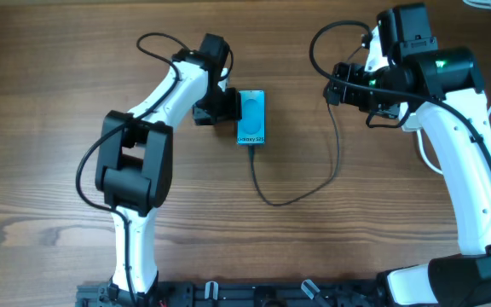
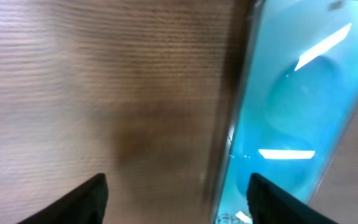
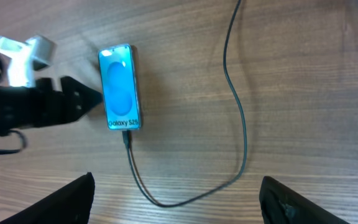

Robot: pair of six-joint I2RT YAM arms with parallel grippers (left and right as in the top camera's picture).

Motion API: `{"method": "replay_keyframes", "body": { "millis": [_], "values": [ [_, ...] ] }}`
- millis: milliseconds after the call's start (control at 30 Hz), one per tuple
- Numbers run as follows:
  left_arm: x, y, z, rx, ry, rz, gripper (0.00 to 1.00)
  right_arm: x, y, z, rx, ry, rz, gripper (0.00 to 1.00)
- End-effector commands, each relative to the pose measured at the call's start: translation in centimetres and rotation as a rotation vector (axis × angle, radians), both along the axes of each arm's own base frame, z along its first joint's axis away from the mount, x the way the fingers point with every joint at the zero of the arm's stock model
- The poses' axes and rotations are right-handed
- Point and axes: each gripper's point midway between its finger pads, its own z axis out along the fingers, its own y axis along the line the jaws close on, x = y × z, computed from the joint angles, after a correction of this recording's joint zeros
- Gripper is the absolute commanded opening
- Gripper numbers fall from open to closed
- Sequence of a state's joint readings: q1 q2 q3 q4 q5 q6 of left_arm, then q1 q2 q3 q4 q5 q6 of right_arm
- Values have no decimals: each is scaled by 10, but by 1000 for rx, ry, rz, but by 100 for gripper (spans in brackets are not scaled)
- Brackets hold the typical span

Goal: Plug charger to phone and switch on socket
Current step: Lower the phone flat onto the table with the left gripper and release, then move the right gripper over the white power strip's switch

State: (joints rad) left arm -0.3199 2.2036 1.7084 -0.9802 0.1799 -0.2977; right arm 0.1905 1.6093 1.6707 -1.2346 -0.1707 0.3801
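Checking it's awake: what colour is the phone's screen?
Teal-cyan; the phone shows best in the right wrist view.

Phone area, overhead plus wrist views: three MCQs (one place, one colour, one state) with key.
1. Where is the left gripper relative to the phone?
A. Beside its long edge
B. Over the cable loop
C. On top of the screen

2. What colour is the phone's screen?
A. Red
B. Teal
C. Black

3. The charger's small plug is
A. lying loose, away from the phone
B. clamped between fingers
C. at the phone's bottom end, apparently seated

Key:
1 A: the overhead view shows it alongside the phone.
2 B: the screen shows teal in every view.
3 C: the right wrist view shows the cable meeting the phone's end.
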Motion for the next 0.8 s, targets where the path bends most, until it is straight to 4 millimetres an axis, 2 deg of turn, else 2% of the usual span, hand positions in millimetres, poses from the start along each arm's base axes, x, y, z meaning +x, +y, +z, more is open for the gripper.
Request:
{"method": "replay_keyframes", "body": {
  "millis": [0,33,100,133,200,267,333,367,433,500,600,767],
  "values": [
    [22,4,134,-72,-298,14,86,2,-12,-1,-19,5,-21,88],
    [15,6,173,-98,-375,16,100,5,-18,1,-10,-1,-36,90],
    [2,10,219,-128,-470,16,100,7,-16,13,76,-24,10,93],
    [-3,12,235,-140,-506,17,100,9,-19,20,109,-35,13,93],
    [-16,16,270,-166,-587,18,100,16,-46,33,114,-51,-49,93],
    [-26,19,292,-184,-640,18,100,27,-78,39,83,-69,-117,94],
    [-33,21,306,-195,-675,18,100,45,-115,39,33,-121,-215,97],
    [-36,22,312,-199,-688,19,100,56,-148,38,-23,-149,-332,98],
    [-37,22,314,-201,-695,19,100,60,-193,33,-112,-157,-526,98],
    [-37,22,313,-200,-692,18,100,56,-233,23,-199,-139,-716,98],
    [-37,22,313,-200,-691,19,100,59,-258,1,-230,-103,-822,99],
    [-37,22,313,-200,-691,19,100,92,-274,-45,-248,-81,-833,100]
  ]
}}
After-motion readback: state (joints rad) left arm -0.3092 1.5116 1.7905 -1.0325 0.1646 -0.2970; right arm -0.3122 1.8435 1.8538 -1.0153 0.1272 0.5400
